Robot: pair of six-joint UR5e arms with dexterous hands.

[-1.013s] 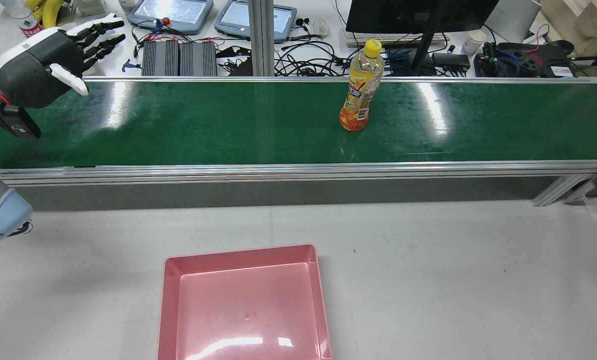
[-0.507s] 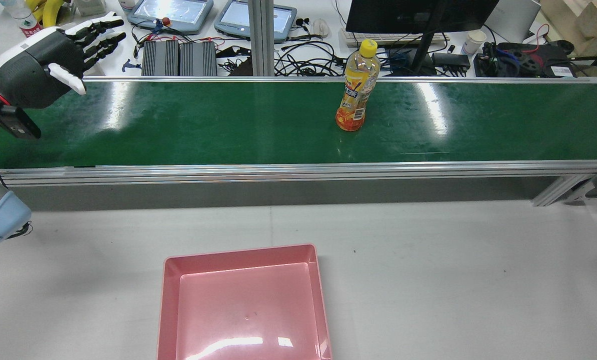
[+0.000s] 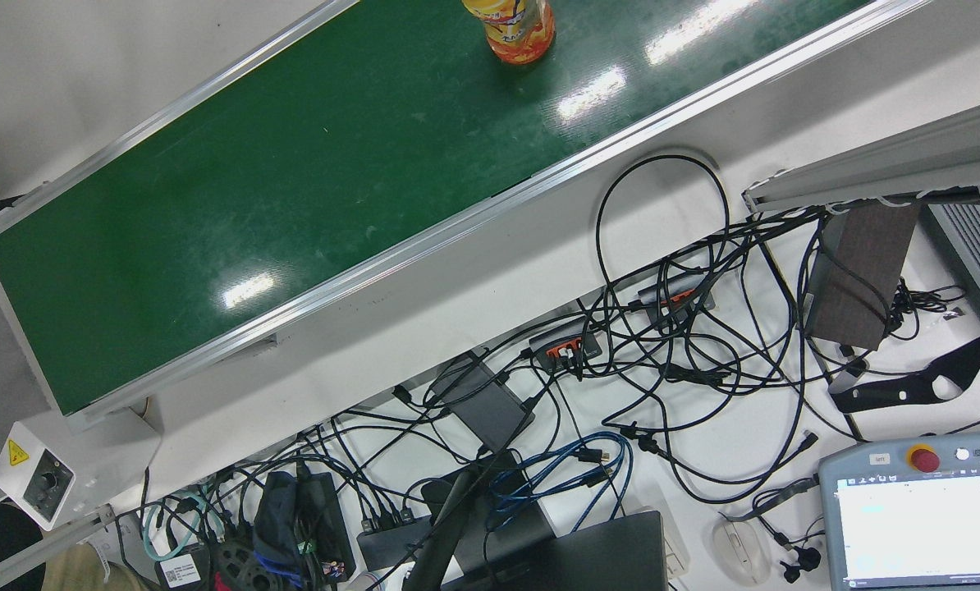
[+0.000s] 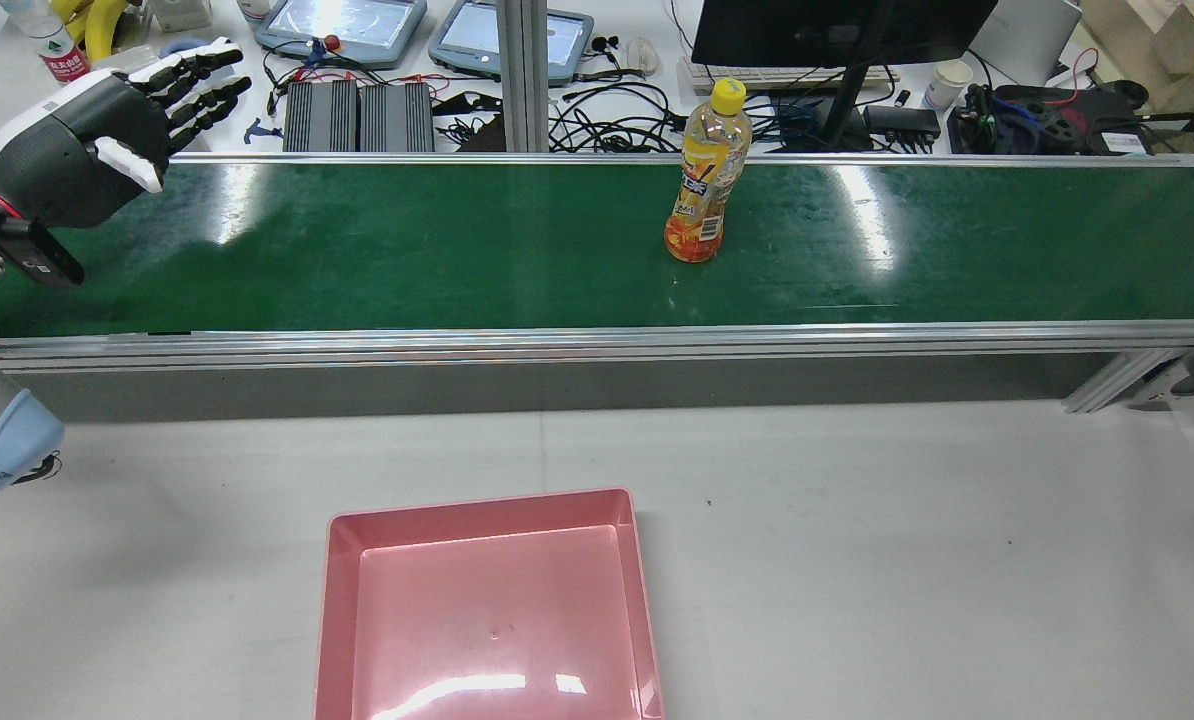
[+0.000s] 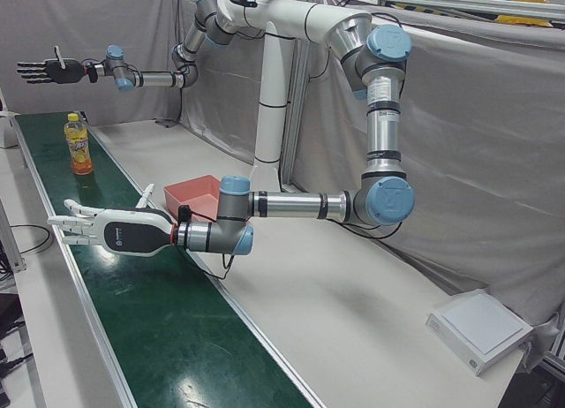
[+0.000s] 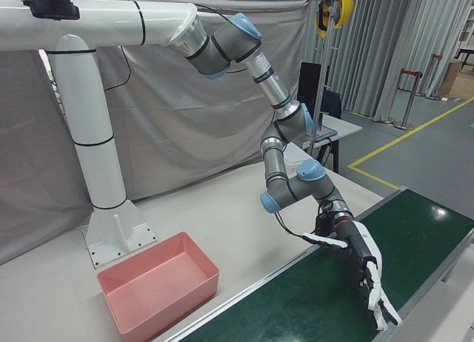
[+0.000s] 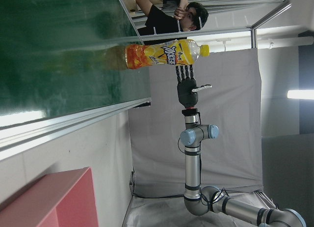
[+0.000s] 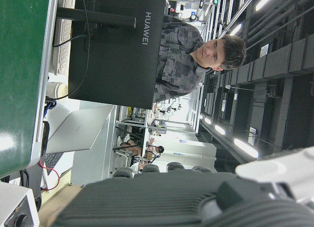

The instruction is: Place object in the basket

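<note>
Left hand (image 4: 77, 140) hovers open, well apart from upright bottle (image 4: 702, 180).

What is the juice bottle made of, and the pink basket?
The juice bottle looks like clear, shiny plastic: you can see the orange drink through it, and it has a yellow cap. The pink basket looks like smooth, glossy hard plastic, since lights reflect off its floor.

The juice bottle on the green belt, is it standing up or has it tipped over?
Upright. In the rear view the juice bottle stands base down on the green belt, yellow cap on top, no hand touching it.
</note>
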